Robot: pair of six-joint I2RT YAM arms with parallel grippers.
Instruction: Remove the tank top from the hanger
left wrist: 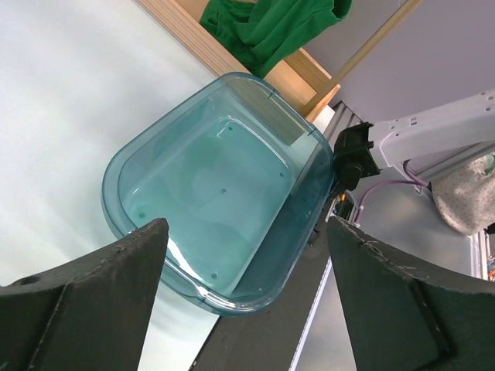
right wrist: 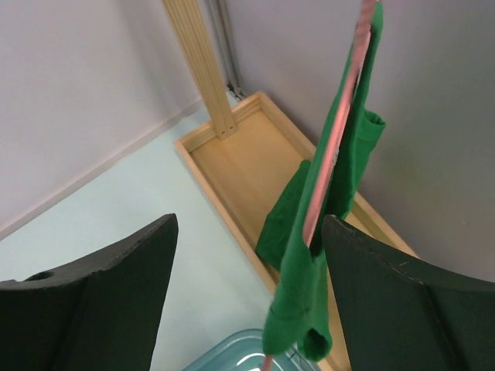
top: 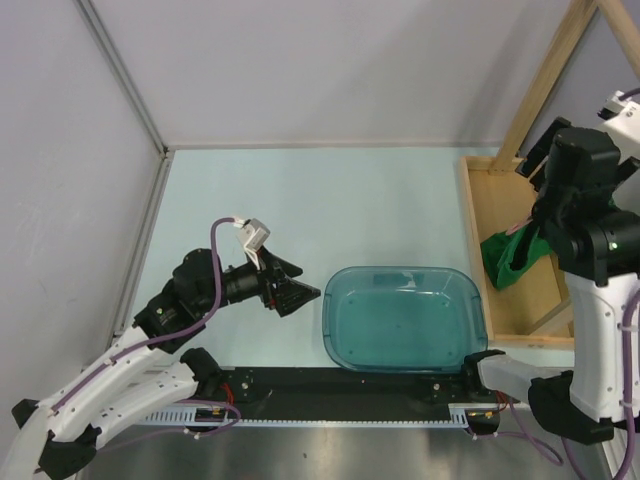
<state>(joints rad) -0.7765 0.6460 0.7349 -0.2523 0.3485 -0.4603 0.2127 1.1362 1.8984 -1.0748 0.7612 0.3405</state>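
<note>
At the right edge of the table (top: 260, 210), the wooden rack (top: 490, 215) is standing with its shallow tray on the surface, and that is where your work is waiting. The teal tub (top: 400, 325) is sitting at the near middle, between the two arms, with nothing in it.

The tank top (right wrist: 298, 255) is hanging inside the rack, draped down so its lower folds are reaching toward the tray. Its long axis is running steeply up and down. The hanger (right wrist: 334, 154) is showing edge-on to the right wrist camera as one pink line running from high on the far right down toward the near middle, with green fabric bunching on both sides of it.

The right gripper (right wrist: 247, 297) is raised beside the rack and facing the garment, its fingers spread wide and pinching nothing. The fabric is appearing in the gap between them, but you are probably looking at it from just short of contact; depth is hard to judge from this view.

The left gripper (left wrist: 247, 301) is also spread and holding nothing, hovering left of the tub and pointing across it, well apart from the garment.

So the right arm is by far the nearer one, and the coming move is turning on it meeting a near-vertical garment head-on.
</note>
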